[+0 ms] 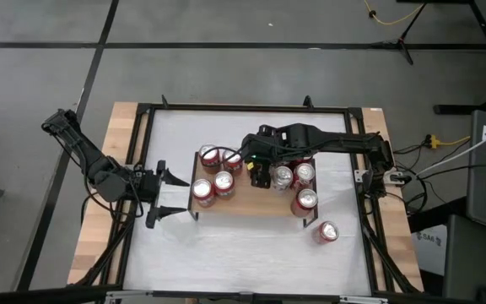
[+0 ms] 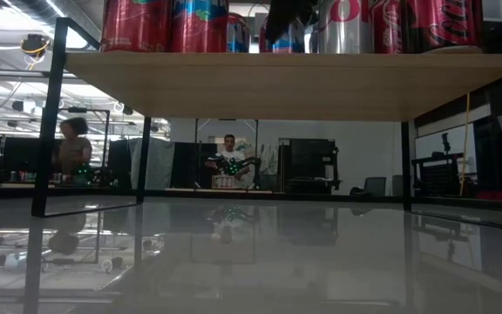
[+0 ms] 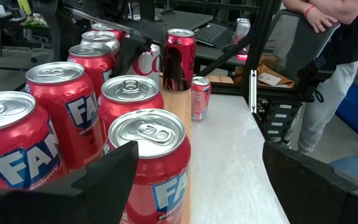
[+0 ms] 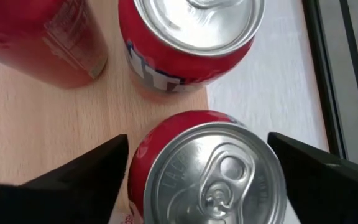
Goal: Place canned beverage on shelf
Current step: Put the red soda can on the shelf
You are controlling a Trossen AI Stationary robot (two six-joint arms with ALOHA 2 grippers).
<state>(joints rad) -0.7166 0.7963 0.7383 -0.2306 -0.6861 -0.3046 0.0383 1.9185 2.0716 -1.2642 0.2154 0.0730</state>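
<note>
The shelf [image 1: 243, 205], a light plank on thin black legs, stands mid-table with several red cans standing on its top. My right gripper [image 1: 258, 175] hangs over the plank's far edge, open and pointing steeply down. A red can [image 4: 213, 177] stands upright on the plank between its fingers [image 4: 86, 177], which flank the can's wall with a narrow gap on each side. From above, the gripper hides this can. My left gripper [image 1: 182, 196] waits open and roughly level at the shelf's left end, just short of the nearest can [image 3: 148, 162].
One can [image 1: 327, 231] stands on the white table right of the shelf, and another [image 1: 305, 201] at the plank's right end. Black frame bars [image 1: 368, 211] edge the table. A person [image 3: 328, 56] stands beyond the table's right side.
</note>
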